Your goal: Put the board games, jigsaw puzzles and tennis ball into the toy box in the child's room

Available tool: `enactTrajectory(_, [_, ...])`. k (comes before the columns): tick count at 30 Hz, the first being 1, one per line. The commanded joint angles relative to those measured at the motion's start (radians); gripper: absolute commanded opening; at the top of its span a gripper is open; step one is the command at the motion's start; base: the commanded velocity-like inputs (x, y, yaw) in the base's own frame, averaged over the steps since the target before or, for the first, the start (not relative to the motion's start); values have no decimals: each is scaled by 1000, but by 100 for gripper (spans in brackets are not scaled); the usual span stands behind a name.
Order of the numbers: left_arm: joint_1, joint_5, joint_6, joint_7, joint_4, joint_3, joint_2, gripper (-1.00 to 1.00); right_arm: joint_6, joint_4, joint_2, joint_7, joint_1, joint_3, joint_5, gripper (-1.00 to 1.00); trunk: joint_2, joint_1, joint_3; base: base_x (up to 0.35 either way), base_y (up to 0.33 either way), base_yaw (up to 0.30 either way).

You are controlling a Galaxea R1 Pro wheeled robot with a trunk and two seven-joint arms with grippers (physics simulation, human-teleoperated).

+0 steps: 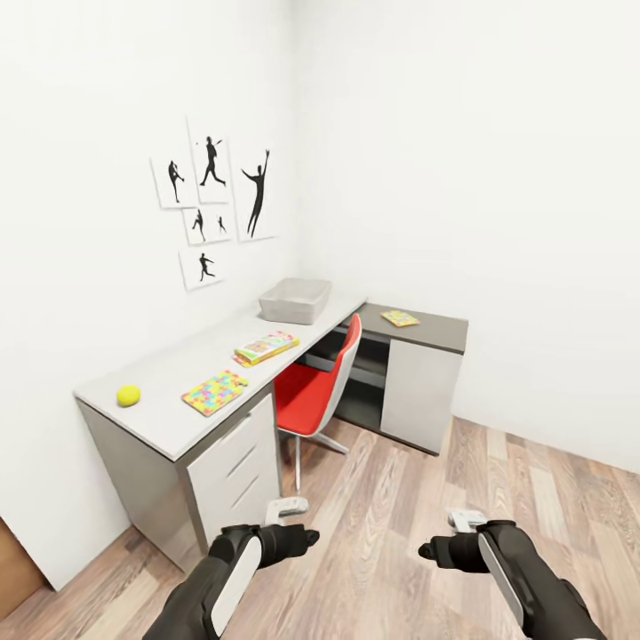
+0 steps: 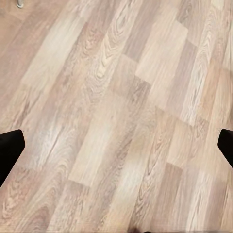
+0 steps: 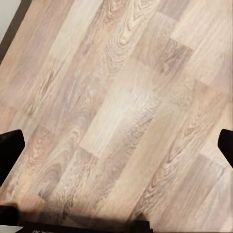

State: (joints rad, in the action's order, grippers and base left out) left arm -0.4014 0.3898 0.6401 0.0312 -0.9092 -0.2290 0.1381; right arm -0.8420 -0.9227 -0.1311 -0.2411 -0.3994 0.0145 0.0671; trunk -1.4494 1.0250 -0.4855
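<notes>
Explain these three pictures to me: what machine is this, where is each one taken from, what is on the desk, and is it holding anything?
It is a simulated two-armed wheeled robot. The big picture comes from its head camera; its left gripper and right gripper hang low over the plank floor. The other two come from wrist cameras, both looking at floor between wide-open, empty fingers. On the desk lie a tennis ball, a jigsaw slab, a game box and a grey tray. A second small slab sits on the darker cabinet top. A red chair stands beside the desk.

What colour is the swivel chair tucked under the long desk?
Red seat and back on a pale metal base, clearest in the head view: swivel chair at the light grey desk.
</notes>
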Motion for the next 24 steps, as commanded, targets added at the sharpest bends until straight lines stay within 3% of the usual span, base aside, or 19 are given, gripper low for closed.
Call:
enactTrajectory(1, [0, 6, 3, 3, -1, -1, 0, 100, -5, -1, -1, 1, -1, 1, 6, 100, -1, 0, -2, 0, 0, -279])
enactTrajectory(24, [0, 5, -2, 4, 0, -1, 0, 100, -5, 2, -1, -1, 0, 9, 9, 100, -1, 0, -17, 0, 0, -273])
